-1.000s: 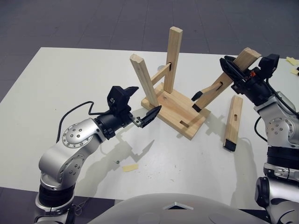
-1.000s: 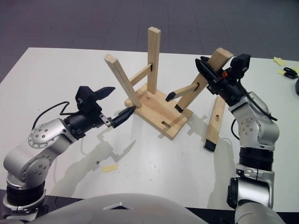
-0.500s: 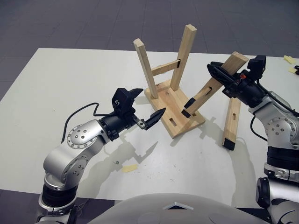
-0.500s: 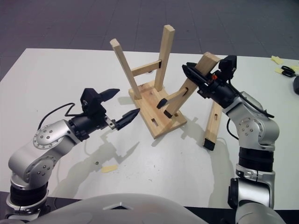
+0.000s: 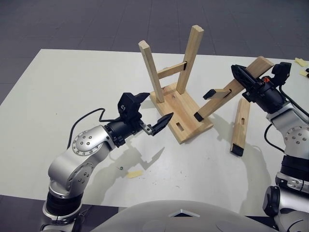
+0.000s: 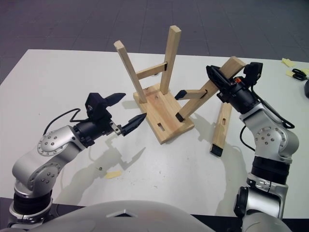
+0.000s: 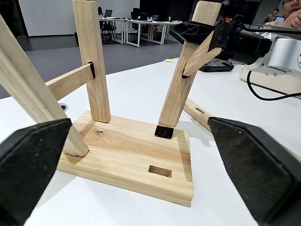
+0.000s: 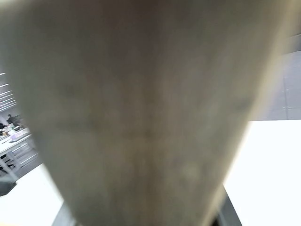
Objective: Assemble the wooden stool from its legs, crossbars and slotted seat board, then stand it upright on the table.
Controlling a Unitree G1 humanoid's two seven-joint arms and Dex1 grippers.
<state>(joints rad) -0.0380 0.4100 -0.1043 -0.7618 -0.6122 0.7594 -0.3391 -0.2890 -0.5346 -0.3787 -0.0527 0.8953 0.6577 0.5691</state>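
Two square pale wooden legs, the left leg [image 5: 150,72] and the far leg [image 5: 189,60], stand in the flat pale wooden slotted seat board [image 5: 186,108]. The board lies near the middle of the white table [image 5: 72,87]. A short wooden crossbar [image 5: 170,71] joins the two legs.

By my reckoning the job is about half done, and the step in hand is fitting the third leg [image 5: 227,94]. The right gripper [image 5: 247,79] is clamped around that leg's upper part and holds it steeply tilted, leaning to the right. The leg's black-capped foot touches the right part of the board. A second crossbar [image 5: 217,92] juts from the leg's side toward the standing pair, its black end free in the air.

In the left wrist view the foot appears to sit on the board's surface, but I cannot tell whether it has entered a slot. An empty rectangular slot [image 7: 160,171] shows at the board's near corner. The fourth leg [image 5: 240,125] lies flat on the table just right of the board, not touching it.

The left gripper [image 5: 158,106] hovers just off the board's near-left edge, its fingers spread wide and holding nothing.

The next move probably calls for swinging the third leg upright so its foot goes straight down into a slot, not skidding across the wood. A sideways push could slide the board or rock the two seated legs. The left gripper looks well placed to pin the board's edge during that press. The fourth leg would then have to meet both the remaining slot and the free crossbar end.
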